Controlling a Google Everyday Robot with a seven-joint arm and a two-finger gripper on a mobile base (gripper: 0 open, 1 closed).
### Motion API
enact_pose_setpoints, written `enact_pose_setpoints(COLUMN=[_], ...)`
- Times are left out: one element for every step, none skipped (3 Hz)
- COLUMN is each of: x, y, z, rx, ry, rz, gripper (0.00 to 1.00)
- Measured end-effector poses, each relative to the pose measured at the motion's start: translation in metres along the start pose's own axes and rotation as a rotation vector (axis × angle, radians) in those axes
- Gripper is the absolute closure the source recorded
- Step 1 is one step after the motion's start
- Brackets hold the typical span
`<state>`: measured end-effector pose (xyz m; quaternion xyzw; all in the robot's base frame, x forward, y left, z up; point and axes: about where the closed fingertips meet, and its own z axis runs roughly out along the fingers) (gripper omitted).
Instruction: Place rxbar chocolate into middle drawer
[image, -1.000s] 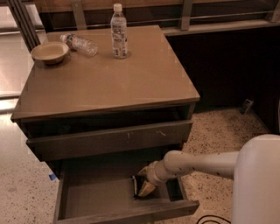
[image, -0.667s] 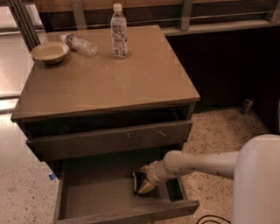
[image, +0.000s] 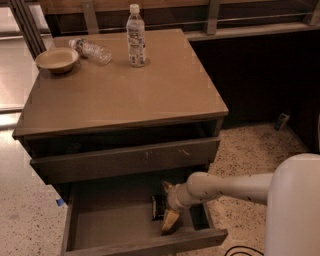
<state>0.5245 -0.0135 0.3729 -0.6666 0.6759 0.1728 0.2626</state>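
The middle drawer (image: 110, 222) is pulled out below the cabinet top, its flat floor showing. The rxbar chocolate (image: 157, 207), a small black bar, is inside it at the right part of the floor. My gripper (image: 166, 208) reaches into the drawer from the right on a pale arm and sits right at the bar, partly covering its right side. The bar rests on the floor and is not held.
The drawer above (image: 125, 161) with pale scratches is slightly out. On the cabinet top (image: 150, 90) stand an upright water bottle (image: 135, 36), a lying bottle (image: 91, 50) and a bowl (image: 56, 59). Speckled floor lies right; a railing runs behind.
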Motion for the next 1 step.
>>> enact_pose_setpoints(x=[0.0000], y=[0.0000], z=[0.0000], rx=[0.000], ry=[0.000], rz=[0.000], gripper=[0.00])
